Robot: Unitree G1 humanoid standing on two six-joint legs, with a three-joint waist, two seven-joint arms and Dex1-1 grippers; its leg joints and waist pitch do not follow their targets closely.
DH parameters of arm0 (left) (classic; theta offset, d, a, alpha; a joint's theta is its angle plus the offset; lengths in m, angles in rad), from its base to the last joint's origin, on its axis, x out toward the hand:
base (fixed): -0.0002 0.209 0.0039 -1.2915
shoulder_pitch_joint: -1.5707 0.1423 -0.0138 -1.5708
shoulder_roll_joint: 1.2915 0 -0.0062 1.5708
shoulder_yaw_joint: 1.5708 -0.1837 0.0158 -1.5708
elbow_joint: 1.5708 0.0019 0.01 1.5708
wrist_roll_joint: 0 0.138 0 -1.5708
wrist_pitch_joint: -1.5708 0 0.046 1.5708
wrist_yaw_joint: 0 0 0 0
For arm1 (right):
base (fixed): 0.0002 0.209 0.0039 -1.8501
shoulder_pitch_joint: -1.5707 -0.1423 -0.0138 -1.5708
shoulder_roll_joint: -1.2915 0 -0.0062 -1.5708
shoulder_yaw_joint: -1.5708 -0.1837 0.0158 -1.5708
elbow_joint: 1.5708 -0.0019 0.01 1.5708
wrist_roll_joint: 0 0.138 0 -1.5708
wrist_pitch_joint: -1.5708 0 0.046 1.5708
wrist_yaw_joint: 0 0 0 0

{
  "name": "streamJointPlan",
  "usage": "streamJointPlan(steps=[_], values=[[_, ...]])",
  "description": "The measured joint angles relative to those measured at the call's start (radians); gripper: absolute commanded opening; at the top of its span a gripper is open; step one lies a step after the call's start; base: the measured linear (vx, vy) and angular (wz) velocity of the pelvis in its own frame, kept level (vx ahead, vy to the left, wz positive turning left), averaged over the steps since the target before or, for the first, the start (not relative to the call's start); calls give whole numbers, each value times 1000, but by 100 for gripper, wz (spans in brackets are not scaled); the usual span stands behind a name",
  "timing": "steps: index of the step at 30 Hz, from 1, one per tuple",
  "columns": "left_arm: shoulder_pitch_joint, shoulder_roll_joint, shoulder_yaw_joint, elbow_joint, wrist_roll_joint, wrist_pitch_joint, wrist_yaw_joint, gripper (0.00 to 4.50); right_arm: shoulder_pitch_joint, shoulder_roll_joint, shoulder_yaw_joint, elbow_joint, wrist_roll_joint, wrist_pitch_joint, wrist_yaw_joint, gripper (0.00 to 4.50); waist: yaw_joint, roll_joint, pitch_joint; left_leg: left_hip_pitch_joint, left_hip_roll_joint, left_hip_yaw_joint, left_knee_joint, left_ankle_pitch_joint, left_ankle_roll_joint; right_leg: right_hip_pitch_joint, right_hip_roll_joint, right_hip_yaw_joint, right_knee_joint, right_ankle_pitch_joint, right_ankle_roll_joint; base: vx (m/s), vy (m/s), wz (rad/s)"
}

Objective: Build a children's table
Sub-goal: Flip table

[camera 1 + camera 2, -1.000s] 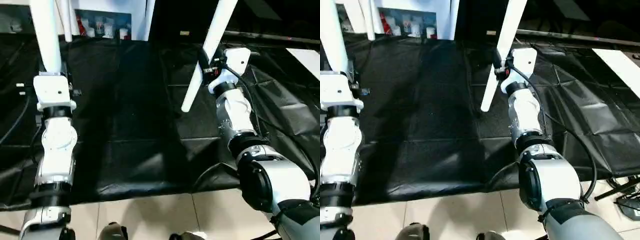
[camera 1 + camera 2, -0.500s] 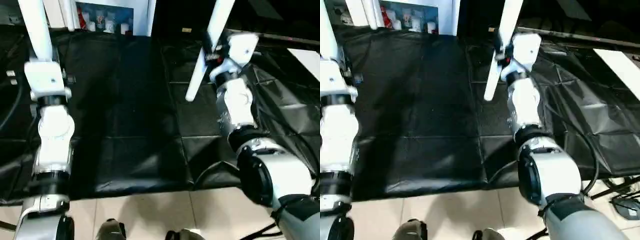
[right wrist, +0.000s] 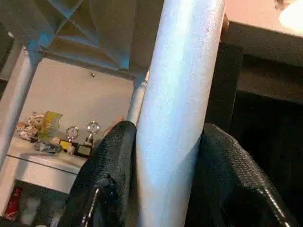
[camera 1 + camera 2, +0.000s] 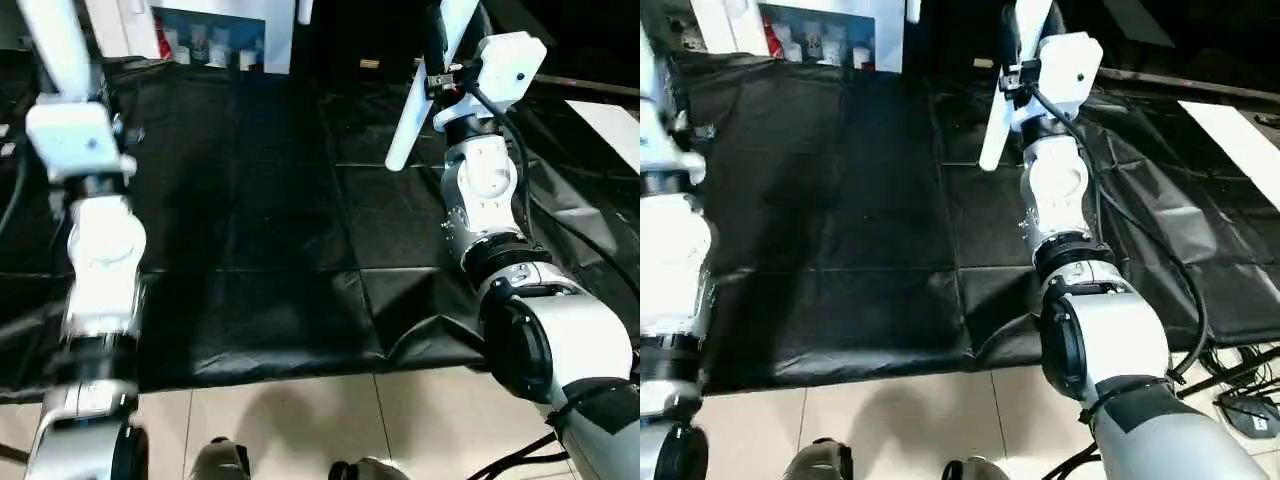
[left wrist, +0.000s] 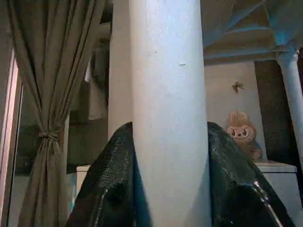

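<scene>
Black cloth, creased and folded into panels, drapes the worktop [image 4: 270, 200], and its front edge hangs over a pale tiled floor [image 4: 300, 430]. Behind the worktop stands a white cabinet [image 4: 215, 35] with small items on a shelf. The left wrist view looks out on a tied-back curtain [image 5: 45, 118] and a plush toy [image 5: 241, 137] sitting on a white ledge; the right wrist view takes in a shelf with small trophies and toys [image 3: 61, 137]. The children's table is raised above the worktop, held by two of its legs. Its ribbed white underside [image 3: 80, 23] spreads overhead in both wrist views, with further legs running up to it at the edges. The left gripper [image 5: 169, 151] is clamped on one white leg [image 5: 168, 94], a thick, smooth tube standing nearly upright between the black jaws, which press on both its sides. The right gripper [image 3: 165, 156] grips another white leg [image 4: 415, 100] the same way; from the head camera this leg slants, its narrow rounded free end pointing down toward the cloth without touching it. Both silver forearms reach up and forward, the left at the left edge of the worktop, the right over its right half.
</scene>
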Motion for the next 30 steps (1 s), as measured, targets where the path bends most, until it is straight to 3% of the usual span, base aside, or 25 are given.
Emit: streamJointPlan(steps=[9, 21, 24, 27, 30], values=[[178, -1, -15, -130, -36, 1, -39, 159, 189, 6, 33, -196, -23, -27, -13, 167, 6, -1, 0, -1, 0, 0, 1, -1, -2, 1, -1, 0, -2, 3, 4, 0, 0, 0], [249, -8, -66, -200, -53, 7, -55, 159, 433, 7, 46, -515, -40, -7, -71, 167, -2, 0, 1, 0, 0, 0, 1, 2, -4, 2, 0, 2, -3, 7, 9, 0, 0, 0], [303, -10, -89, -236, -53, 8, -60, 159, 550, 7, 53, -623, -56, 4, -78, 167, 0, 0, 0, 3, 0, 0, -1, 1, -4, 4, 0, 2, -5, 7, 9, 0, 0, 0], [356, 5, -88, -247, -10, -4, -72, 159, 635, -38, 93, -620, -153, 5, -47, 157, -8, 0, 0, 5, 0, 0, 0, 2, -5, 5, 1, 4, -5, 10, 10, 0, 0, 0], [366, 13, -119, -260, 42, -47, -109, 159, 636, -38, 104, -608, -155, 17, -38, 121, -25, 1, 0, 12, 0, -1, 0, 3, -5, 11, 0, 3, -8, 11, 15, 0, 0, 0]])
